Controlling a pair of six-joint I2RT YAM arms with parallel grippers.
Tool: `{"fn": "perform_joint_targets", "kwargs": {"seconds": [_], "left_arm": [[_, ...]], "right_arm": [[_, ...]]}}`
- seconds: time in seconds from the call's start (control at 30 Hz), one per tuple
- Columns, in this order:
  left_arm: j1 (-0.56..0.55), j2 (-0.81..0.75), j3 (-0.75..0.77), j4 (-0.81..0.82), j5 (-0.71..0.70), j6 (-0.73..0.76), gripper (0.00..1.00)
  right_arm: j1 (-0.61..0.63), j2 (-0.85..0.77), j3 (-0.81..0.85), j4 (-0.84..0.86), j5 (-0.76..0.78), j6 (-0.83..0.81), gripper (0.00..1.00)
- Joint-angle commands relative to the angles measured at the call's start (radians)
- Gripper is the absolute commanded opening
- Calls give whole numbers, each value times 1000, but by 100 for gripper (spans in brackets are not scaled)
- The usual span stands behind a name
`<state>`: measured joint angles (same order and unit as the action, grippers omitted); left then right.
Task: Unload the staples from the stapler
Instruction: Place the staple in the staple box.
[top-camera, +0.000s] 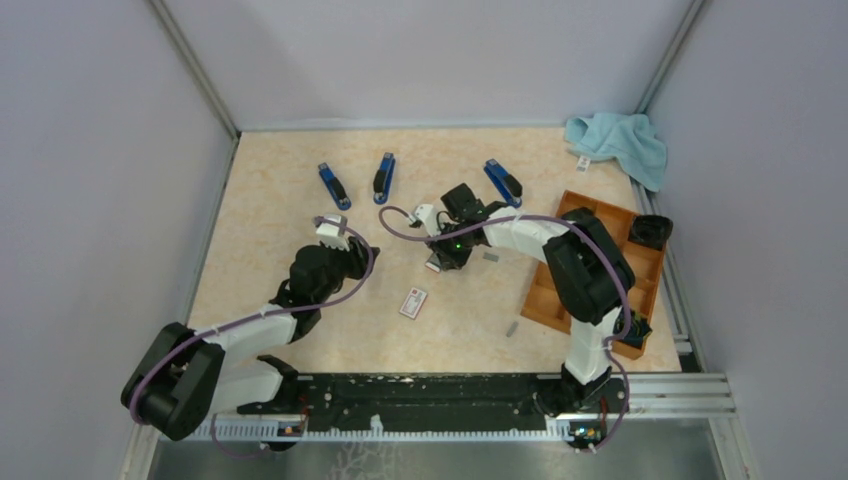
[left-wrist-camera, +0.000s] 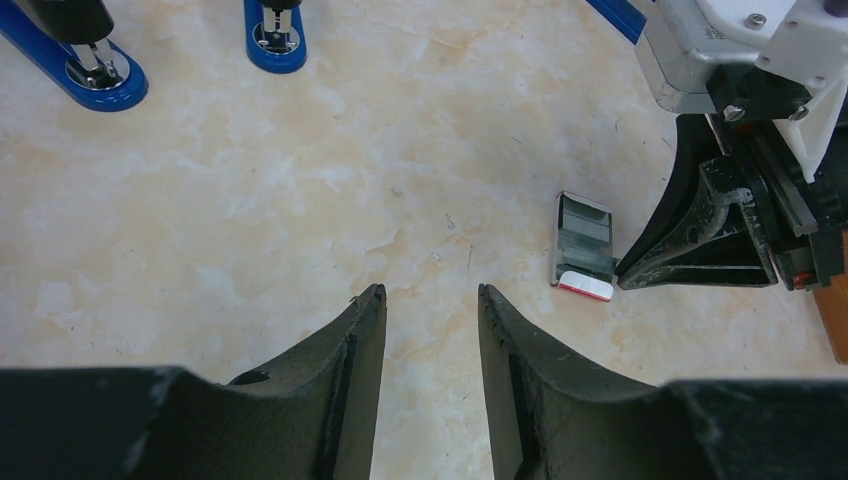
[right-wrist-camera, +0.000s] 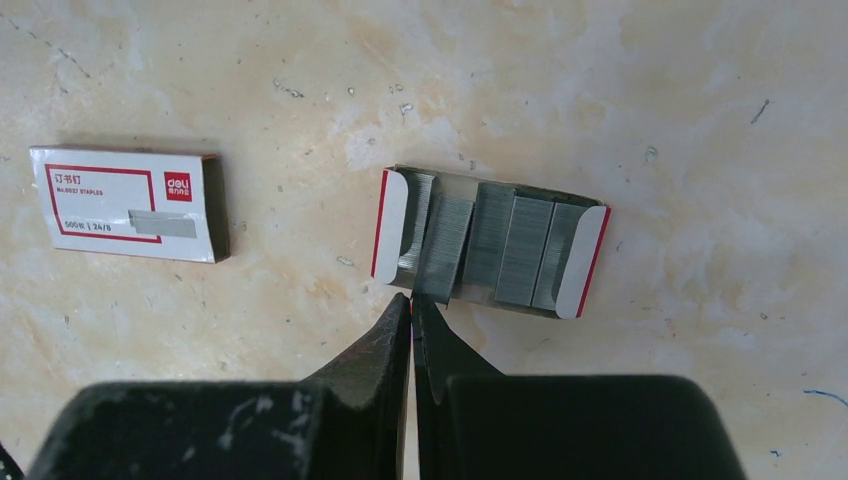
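- Right pincer, nearest the lens in its own wrist view, is standing with its black fingers pressed together. The tips are touching the near edge of a shallow card tray, and nothing is showing between them.
- Staples are lying in that tray as several grey strips side by side, at 12 o'clock from the tips. One strip is sitting askew, its end poking towards the tips.
- White box with a red label is lying on the tabletop, at 9 o'clock from the tray and apart from it.
- Left pincer is hovering with its fingers apart and nothing between them; the tray is showing at 2 o'clock from it.
- Three blue staplers are lying at 12 o'clock on the tabletop in the overhead view, well apart from both pincers. Whether any is holding staples cannot be told.
- Handling, as a judgement: each strip is looking light, stiff and smooth-sided, yet likely to snap along its joints if bent. Pinching across the two long flanks near the middle is looking safer than grabbing an end.
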<state>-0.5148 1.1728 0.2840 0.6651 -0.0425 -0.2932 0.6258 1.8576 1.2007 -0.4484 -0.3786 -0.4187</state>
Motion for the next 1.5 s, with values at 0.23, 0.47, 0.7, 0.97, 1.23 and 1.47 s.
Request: {"fn": "perform_joint_targets", "kwargs": {"seconds": [0.23,0.47,0.7,0.97,1.23,1.47], "left_arm": [[2,5,24,10,11,14,45],[3,8,27,10,12,14,45],[3,10,29,8,13,14,45],[4,14,37,-3,14,15,46],[4,-6,26,-7,-5,2,48],[3,-11,19,-2,-19,-5,47]], "right_arm": [[15,-9,42,71,28,26,4],[20,-8,41,83,41,33,3],[23,-21,39,92,45,38,3],[-33,-117,40,62,-125,32,9],[-85,-146,-47,23,-252,-83,5],[-30,-82,-51,21,-138,-110,0]]}}
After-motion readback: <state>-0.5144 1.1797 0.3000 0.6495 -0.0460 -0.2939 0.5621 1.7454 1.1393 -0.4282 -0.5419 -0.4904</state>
